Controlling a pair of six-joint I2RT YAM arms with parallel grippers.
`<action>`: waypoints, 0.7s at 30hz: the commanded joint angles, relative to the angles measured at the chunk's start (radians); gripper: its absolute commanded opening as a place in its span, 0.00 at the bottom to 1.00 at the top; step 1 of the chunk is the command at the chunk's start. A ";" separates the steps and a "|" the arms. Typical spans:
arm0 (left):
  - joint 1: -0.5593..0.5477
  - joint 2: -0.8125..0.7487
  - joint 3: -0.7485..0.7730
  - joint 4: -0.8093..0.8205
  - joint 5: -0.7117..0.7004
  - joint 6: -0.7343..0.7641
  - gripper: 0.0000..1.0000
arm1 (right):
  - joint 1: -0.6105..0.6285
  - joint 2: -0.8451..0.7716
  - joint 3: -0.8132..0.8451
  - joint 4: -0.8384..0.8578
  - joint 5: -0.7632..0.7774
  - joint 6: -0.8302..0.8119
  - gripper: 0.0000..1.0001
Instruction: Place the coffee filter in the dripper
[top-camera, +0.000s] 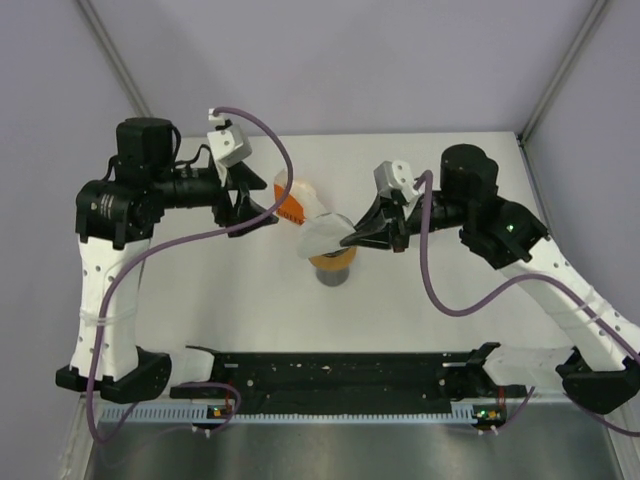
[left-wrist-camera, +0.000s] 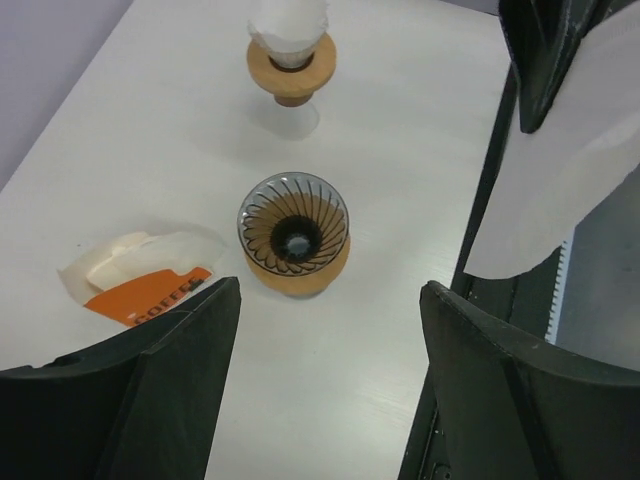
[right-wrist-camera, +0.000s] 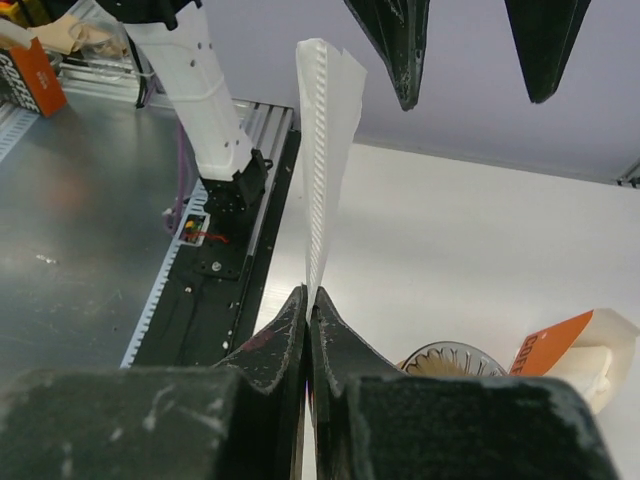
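Table (top-camera: 200, 300) with an empty glass dripper (left-wrist-camera: 294, 235), wood-collared, mouth up to take the filter (right-wrist-camera: 325, 150). Right tool (right-wrist-camera: 307, 295) is pressed together on one edge of the white filter, holding it upright in the air near the dripper, seemingly ready to lower; left tool (left-wrist-camera: 328, 292) hangs spread, empty. The filter is thin, folded flat, one edge crimped.

The filter (right-wrist-camera: 325, 150) is thin white paper, matt, with a crimped seam (fine ridges along one edge). My right pincer (right-wrist-camera: 306, 300) looks like black plastic, dull and scuffed pale. The dripper (left-wrist-camera: 294, 232) is glossy ribbed glass on a smooth wooden collar; the table (left-wrist-camera: 150, 120) matt white.
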 joint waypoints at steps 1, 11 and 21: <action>-0.023 -0.010 -0.041 -0.065 0.182 0.104 0.79 | -0.009 -0.013 0.004 -0.040 -0.049 -0.060 0.00; -0.181 -0.021 -0.115 -0.007 0.164 0.028 0.65 | -0.009 0.015 0.026 -0.040 -0.072 -0.042 0.00; -0.178 -0.010 -0.069 -0.061 0.131 0.125 0.49 | -0.009 -0.010 0.009 -0.056 -0.078 -0.063 0.00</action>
